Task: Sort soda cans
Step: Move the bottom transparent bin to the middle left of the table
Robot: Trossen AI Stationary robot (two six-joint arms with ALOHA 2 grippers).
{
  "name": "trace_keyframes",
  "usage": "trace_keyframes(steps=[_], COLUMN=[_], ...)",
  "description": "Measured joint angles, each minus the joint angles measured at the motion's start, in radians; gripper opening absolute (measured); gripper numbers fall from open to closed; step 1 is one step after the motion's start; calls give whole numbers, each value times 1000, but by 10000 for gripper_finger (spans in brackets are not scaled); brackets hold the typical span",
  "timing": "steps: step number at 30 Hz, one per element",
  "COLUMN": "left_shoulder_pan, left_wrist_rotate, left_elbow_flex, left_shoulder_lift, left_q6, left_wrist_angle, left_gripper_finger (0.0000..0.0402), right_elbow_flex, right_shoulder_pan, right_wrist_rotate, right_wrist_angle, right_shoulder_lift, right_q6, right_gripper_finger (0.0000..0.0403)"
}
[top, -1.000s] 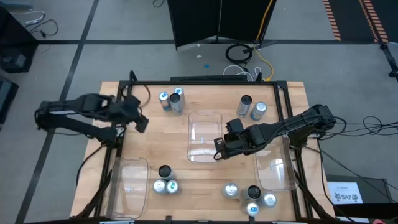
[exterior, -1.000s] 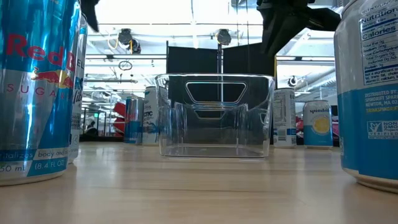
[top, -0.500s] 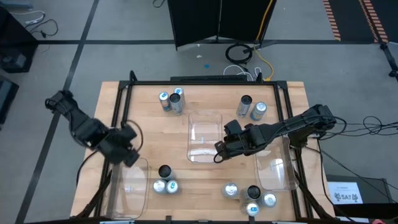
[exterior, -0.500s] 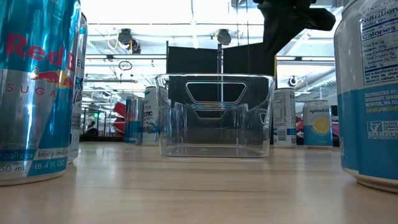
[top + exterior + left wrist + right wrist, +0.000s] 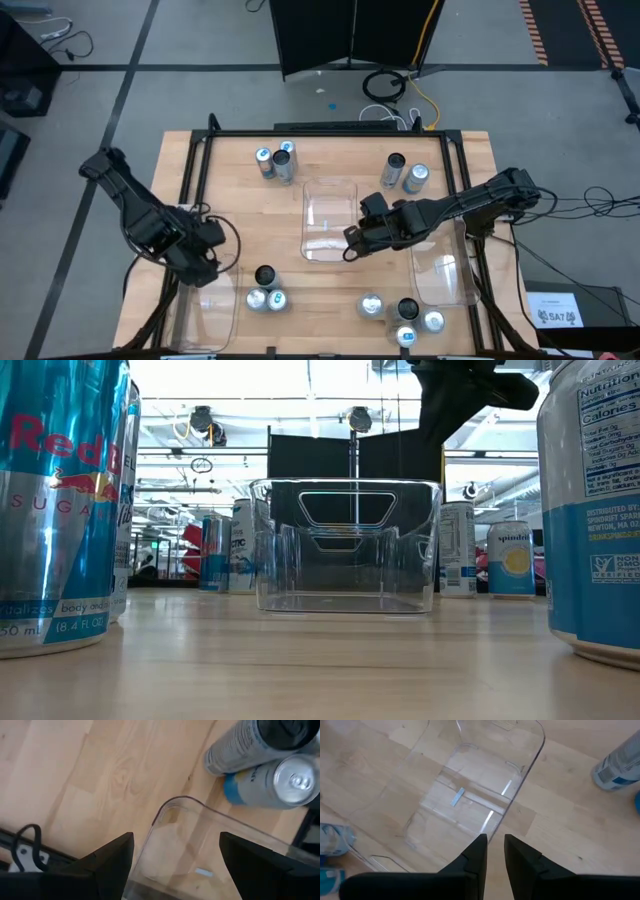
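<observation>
Left pincer now over tray.

You see a clear tray mid-counter, big cans close at both edges, a dark arm above.

Pale wood grain is shown on the table; the trays are clear, the cans silver and blue, one can marked yellow

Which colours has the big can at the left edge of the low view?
Blue and silver with red lettering, best seen in the low view.
</observation>
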Motion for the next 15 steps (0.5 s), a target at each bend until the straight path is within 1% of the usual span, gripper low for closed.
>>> trace_keyframes(steps=[3,7,12,15], left_shoulder_pan=[0,-7,-7,-6], left_wrist_rotate=[7,32,60,88], left_elbow_flex=[-15,-92,-212,-274], left_shoulder_lift=[28,42,-1,-43], left_q6=[33,90,97,136], left_wrist_angle=[11,55,104,143], left_gripper_finger=[304,304,304,304], right_elbow_flex=[0,0,0,0], right_shoulder_pan=[0,0,0,0], right_wrist_rotate=[0,0,0,0], right_wrist_angle=[3,8,29,40], right_shoulder_lift=[0,0,0,0], right_q6=[15,17,18,18], right_gripper_finger=[59,59,59,59])
